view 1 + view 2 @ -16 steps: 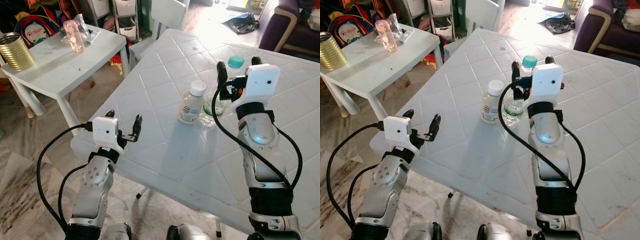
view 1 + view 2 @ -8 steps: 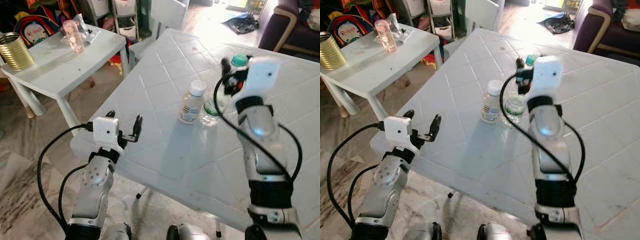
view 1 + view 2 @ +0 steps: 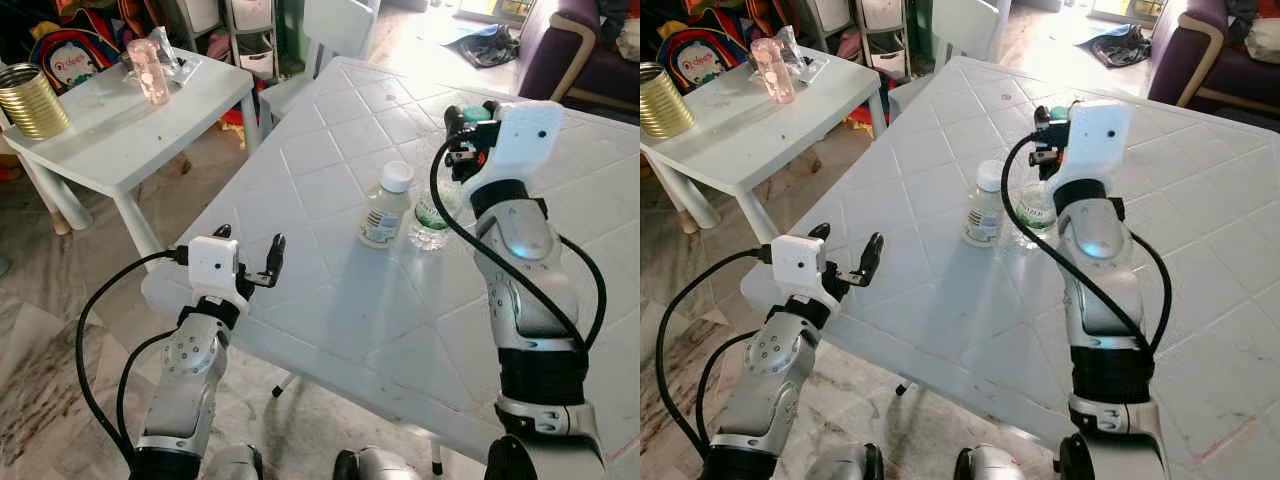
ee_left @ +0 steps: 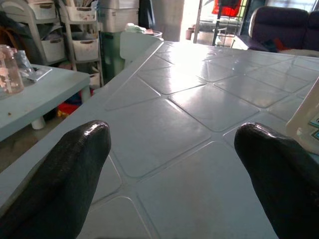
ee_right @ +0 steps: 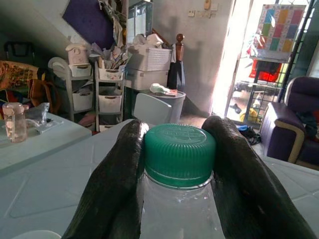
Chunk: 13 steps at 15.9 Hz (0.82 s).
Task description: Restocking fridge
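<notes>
White tiled table bearing a clear green-capped water bottle clamped at the cap by the right gripper, a white-capped bottle just beside it, and the left gripper spread wide over the near edge.

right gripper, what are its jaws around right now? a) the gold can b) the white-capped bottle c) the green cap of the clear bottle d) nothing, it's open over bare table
c: in the right wrist view the right gripper has one black jaw on each side of the green cap of the clear bottle.
</notes>
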### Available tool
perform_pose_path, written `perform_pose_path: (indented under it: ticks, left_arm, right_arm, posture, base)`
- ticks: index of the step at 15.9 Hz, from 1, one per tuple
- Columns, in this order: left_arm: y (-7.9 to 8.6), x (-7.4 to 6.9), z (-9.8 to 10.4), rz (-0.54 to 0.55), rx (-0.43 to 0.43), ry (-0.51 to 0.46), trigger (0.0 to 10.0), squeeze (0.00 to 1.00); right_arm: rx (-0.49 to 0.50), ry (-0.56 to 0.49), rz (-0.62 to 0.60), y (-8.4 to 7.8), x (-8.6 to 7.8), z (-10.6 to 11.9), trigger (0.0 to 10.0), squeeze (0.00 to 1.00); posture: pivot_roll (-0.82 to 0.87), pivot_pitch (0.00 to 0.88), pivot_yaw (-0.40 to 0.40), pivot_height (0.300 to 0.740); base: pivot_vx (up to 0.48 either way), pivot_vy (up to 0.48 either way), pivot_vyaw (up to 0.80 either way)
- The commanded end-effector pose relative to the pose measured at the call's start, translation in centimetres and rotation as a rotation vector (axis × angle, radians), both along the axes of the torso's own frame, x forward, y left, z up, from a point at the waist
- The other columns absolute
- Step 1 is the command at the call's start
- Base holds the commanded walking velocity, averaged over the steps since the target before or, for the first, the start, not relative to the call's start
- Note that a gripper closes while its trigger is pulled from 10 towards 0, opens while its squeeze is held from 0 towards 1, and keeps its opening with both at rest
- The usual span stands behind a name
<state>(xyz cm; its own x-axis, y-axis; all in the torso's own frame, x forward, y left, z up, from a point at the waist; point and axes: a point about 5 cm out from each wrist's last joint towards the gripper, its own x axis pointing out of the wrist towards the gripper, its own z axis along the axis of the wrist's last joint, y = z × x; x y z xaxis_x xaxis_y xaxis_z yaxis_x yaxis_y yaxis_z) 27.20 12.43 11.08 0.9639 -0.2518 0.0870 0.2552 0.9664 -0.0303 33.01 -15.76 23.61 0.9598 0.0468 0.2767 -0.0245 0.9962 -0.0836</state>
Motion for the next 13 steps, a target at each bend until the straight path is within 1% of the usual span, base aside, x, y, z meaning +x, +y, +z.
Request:
perform_pose_path:
  ticks: [1,2,3,4,7,9,13]
  left_arm:
    - [0.0,0.0,-0.4,-0.005,0.020,0.019,10.0,0.00]
    - [0.0,0.0,-0.4,-0.005,0.021,0.020,10.0,0.00]
    - [-0.1,0.0,-0.4,-0.007,0.024,0.023,10.0,0.00]
    - [-0.1,-0.1,-0.5,-0.010,0.030,0.029,10.0,0.00]
    - [0.0,-0.2,-0.7,-0.013,0.038,0.038,10.0,0.00]
    - [0.0,-0.2,-0.8,-0.015,0.040,0.043,10.0,0.00]
    - [-0.1,-0.1,-0.9,-0.021,0.049,0.050,10.0,0.00]
  right_arm:
    - [0.005,0.029,-0.004,-0.3,0.2,-0.2,2.6,0.00]
    - [0.012,0.037,-0.007,-0.3,0.3,-0.3,2.6,0.00]
    - [0.028,0.059,-0.012,-0.4,0.4,-0.5,0.0,0.00]
    - [0.054,0.098,-0.024,-0.6,0.5,-1.0,0.0,0.00]
    - [0.040,0.202,-0.076,-1.1,0.2,-2.1,0.0,0.00]
    - [0.032,0.229,-0.082,-1.2,-0.1,-2.5,0.0,0.00]
    - [0.058,0.298,-0.094,-1.3,-1.0,-3.1,0.0,0.00]
  posture:
    - [0.02,0.106,-0.027,0.740]
    - [0.02,0.106,-0.027,0.740]
    - [0.02,0.107,-0.025,0.740]
    - [0.03,0.108,-0.025,0.740]
    - [0.03,0.109,-0.026,0.740]
    - [0.03,0.110,-0.025,0.740]
    - [0.02,0.110,-0.026,0.740]
  base:
    - [0.000,0.000,0.00]
    - [0.000,0.000,0.00]
    - [0.000,0.000,0.00]
    - [0.000,0.000,0.00]
    - [0.000,0.000,0.00]
    - [0.000,0.000,0.00]
    - [0.000,0.000,0.00]
